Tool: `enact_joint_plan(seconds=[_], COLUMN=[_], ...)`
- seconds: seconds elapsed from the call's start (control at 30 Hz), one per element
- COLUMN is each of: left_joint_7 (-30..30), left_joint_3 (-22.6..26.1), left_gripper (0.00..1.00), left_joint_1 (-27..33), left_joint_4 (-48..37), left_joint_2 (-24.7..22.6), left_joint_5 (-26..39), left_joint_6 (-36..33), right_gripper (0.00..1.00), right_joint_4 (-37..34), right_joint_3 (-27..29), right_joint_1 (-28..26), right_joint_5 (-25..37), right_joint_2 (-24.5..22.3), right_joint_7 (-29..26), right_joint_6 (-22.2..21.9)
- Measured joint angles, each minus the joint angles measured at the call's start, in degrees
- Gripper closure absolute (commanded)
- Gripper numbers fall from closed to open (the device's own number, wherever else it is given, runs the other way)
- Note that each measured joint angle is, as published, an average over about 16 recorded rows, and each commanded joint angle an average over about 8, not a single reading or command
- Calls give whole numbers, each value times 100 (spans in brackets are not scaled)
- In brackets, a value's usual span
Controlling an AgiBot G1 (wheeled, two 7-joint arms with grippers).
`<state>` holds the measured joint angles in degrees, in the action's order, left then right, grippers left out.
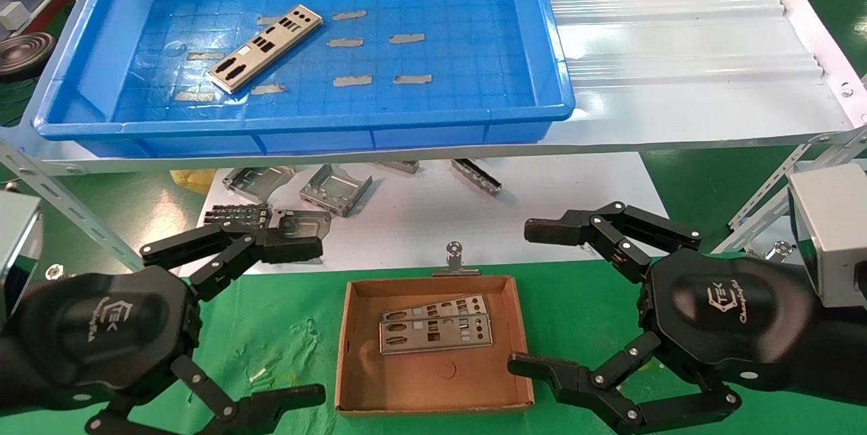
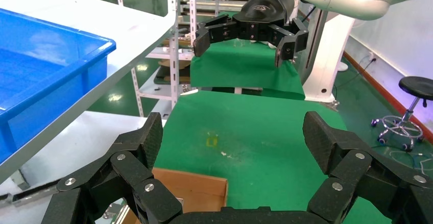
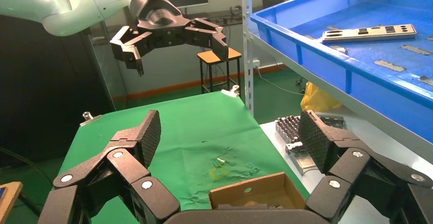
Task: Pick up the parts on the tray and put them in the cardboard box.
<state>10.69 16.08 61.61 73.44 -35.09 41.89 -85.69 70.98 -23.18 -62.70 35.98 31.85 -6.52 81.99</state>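
A factory or assembly workshop is showing here: slotted steel racking [image 2: 173,45] is carrying a blue tray [image 1: 298,127] of punched metal parts [image 1: 265,49], folded grey brackets [image 1: 335,189] are lying on the shelf below, green floor [image 2: 357,106] is spreading toward three o'clock, and a work stool [image 2: 414,89] is standing there.

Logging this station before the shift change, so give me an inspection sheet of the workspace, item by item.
Surface: green cloth with the cardboard box on it; white shelf above.
Job's things: one part in the tray; two parts in the box.
Clutter: grey brackets on the white sheet; binder clip.
Grippers: left gripper and right gripper open, empty, flanking the box.
Cables: some on the floor.
Surroundings: stool, office chair.
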Motion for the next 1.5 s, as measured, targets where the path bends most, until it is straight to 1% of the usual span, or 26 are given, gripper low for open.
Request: enact_joint_plan(seconds=[1.5], left_joint_7=[0], left_joint_3=[0], left_gripper=[0], left_joint_1=[0], left_joint_4=[0], left_joint_2=[0], left_joint_5=[0], left_joint_6=[0], right_gripper=[0], right_joint_4=[0], right_joint_3=[0], right_joint_1=[0], right_joint_5=[0], right_joint_2=[0], right_joint_7=[0], right_joint_6=[0])
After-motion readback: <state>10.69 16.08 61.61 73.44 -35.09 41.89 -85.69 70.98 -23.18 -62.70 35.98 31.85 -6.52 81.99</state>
